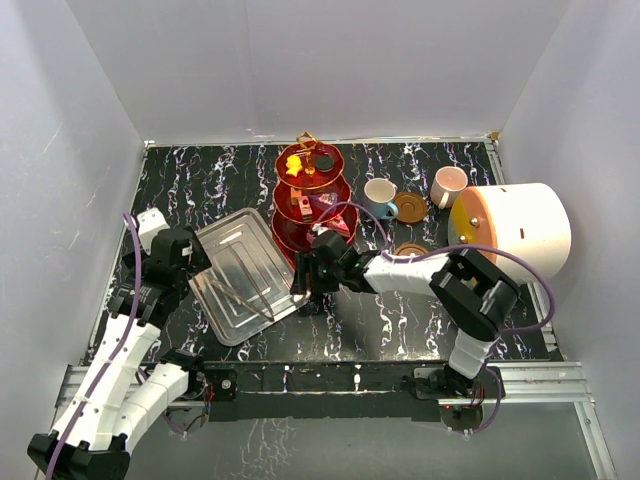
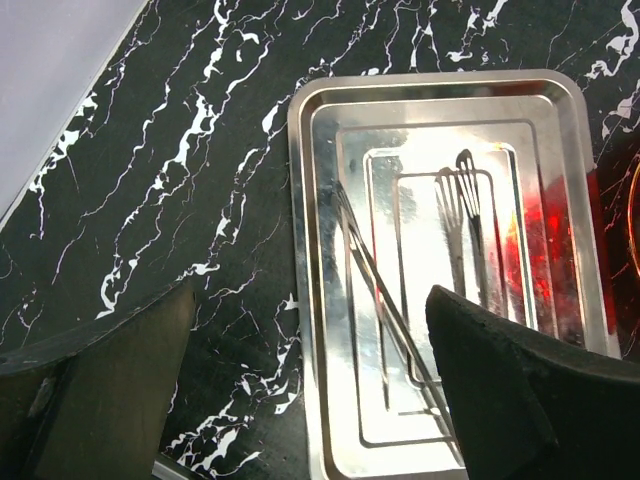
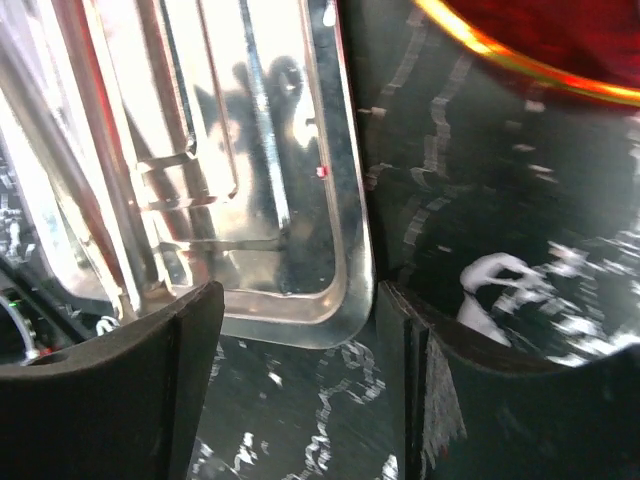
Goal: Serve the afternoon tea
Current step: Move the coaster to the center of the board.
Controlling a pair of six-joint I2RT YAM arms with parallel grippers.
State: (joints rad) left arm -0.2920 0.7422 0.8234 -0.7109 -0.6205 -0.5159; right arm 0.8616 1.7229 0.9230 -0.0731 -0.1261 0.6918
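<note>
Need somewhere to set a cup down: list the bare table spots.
Bare: the back-left corner, behind the tray and left of the stand; also the near strip between tray and right arm. Crowded: back right, with cups, saucers and cylinder.

The black two-finger left gripper (image 1: 186,263) is held well above the table with its jaws spread wide. The black two-finger right gripper (image 1: 304,276) is extended leftward, jaws parted, nothing clasped.
</note>
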